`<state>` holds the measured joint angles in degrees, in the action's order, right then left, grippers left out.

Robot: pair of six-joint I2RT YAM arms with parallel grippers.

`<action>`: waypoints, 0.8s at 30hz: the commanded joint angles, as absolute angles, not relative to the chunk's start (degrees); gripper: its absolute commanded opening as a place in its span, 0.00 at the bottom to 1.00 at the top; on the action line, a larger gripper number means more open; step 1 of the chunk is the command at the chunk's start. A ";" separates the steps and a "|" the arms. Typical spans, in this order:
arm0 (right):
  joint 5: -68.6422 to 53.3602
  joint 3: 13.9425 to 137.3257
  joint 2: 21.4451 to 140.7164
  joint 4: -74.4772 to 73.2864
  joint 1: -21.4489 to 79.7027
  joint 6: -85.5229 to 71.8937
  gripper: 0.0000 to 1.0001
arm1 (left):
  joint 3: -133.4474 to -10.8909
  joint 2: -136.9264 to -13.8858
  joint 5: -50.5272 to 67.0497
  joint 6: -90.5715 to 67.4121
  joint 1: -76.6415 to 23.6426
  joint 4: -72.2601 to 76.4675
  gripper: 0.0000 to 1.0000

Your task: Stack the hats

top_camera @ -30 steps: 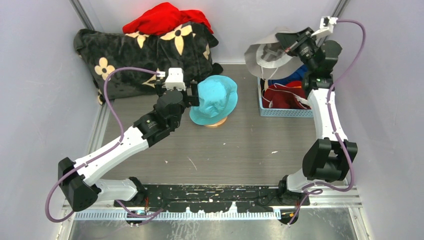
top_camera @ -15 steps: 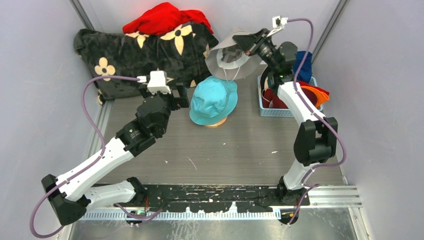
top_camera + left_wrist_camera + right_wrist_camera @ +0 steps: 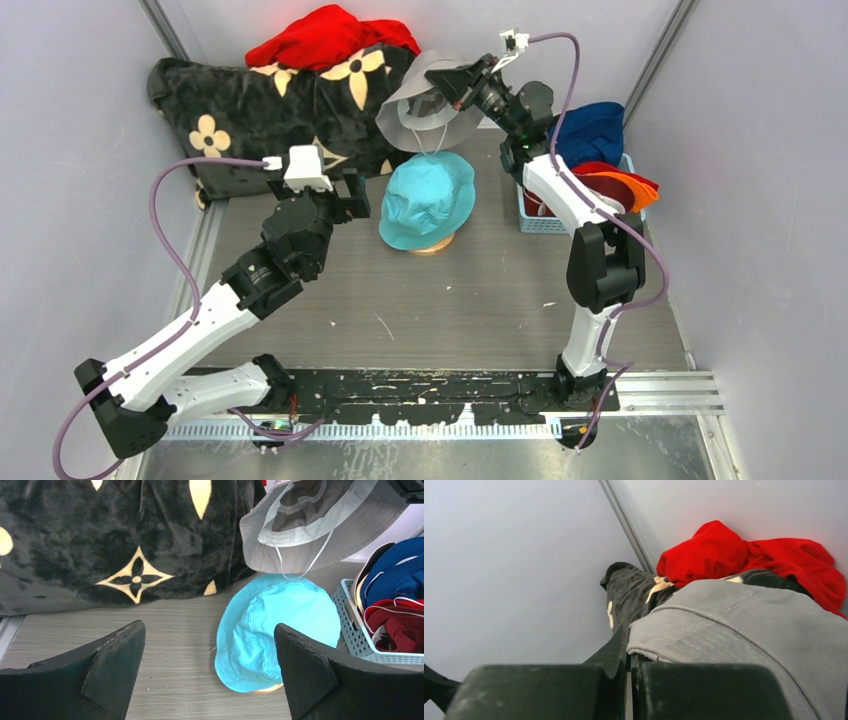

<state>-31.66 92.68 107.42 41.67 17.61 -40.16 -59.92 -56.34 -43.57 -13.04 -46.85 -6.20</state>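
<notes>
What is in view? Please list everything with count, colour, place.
grey hat: 1, grey, held aloft near teal hat
teal hat: 1, teal, table middle
basket: 1, light blue, table right
royal blue hat: 1, blue, in basket
orange hat: 1, orange, in basket
dark red hat: 1, red, in basket
blanket: 1, black with cream flowers, rear left
cloth heap: 1, red, on blanket
left gripper: 1, black, open, beside teal hat
right gripper: 1, black, shut on grey hat

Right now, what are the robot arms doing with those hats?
The right tool is shut on the brim of a grey hat, holding it in the air just above and behind the teal hat on the table. The left tool is open and empty beside the teal hat. More hats sit in the basket.
</notes>
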 commanded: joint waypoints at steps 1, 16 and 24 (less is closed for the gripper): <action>-34.39 93.32 105.09 47.76 19.56 -37.62 0.01 | -59.70 -55.21 -44.89 -12.73 -46.66 -5.36 0.99; -36.96 80.31 95.68 48.36 23.09 -36.25 0.01 | -58.87 -54.89 -45.48 -12.84 -46.67 -5.42 0.99; -37.53 73.13 89.92 47.38 24.27 -36.21 0.01 | -60.08 -56.09 -45.47 -11.90 -46.61 -4.96 0.99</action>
<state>-36.95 75.64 95.00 44.23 23.40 -37.17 -58.78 -56.34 -44.40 -12.80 -46.85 -6.70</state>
